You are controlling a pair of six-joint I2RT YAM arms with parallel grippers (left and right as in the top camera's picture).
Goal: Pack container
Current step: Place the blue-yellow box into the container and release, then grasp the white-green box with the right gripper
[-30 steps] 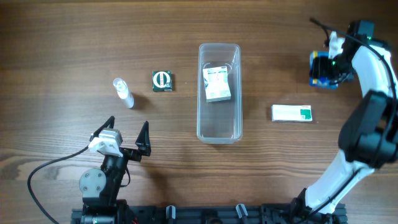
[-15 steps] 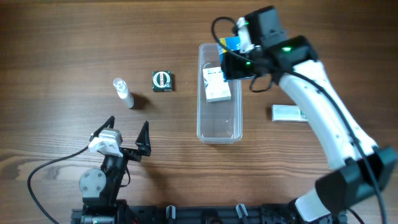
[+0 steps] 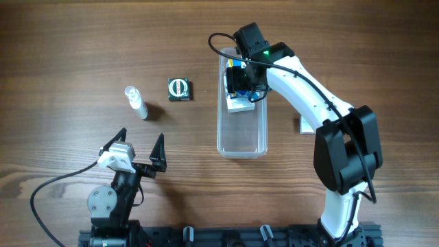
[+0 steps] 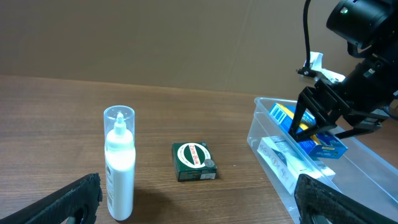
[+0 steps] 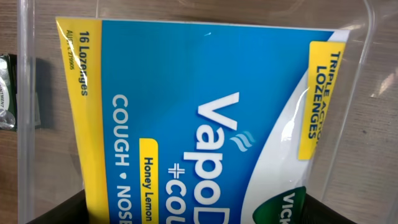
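Overhead, the container (image 3: 241,137), a long clear plastic tub with rounded corners and a rim, sits mid-table on brown woodgrain. The right gripper (image 3: 244,84) is opening around a blue lozenge box (image 3: 234,82) at the tub's far end, directly over a flat white box (image 3: 241,104) already lying inside. The left gripper (image 3: 141,137) rests near the table's front edge with its fingers spread wide and nothing between them. A small green box (image 3: 180,89) and a clear capped bottle (image 3: 136,102) stand to the left, well apart from the tub. From the left wrist, the blue box leans tilted on the white box between opening dark fingers, its low corner inside the thin, see-through walls. From the right wrist, glossy blue and yellow card printed with cough lozenge lettering fills the frame, the tub's rim showing at both sides. The likely risk is that the box, let go at this tilt, stays propped on the white box, or that a corner catches the light tub's wall and shoves it.
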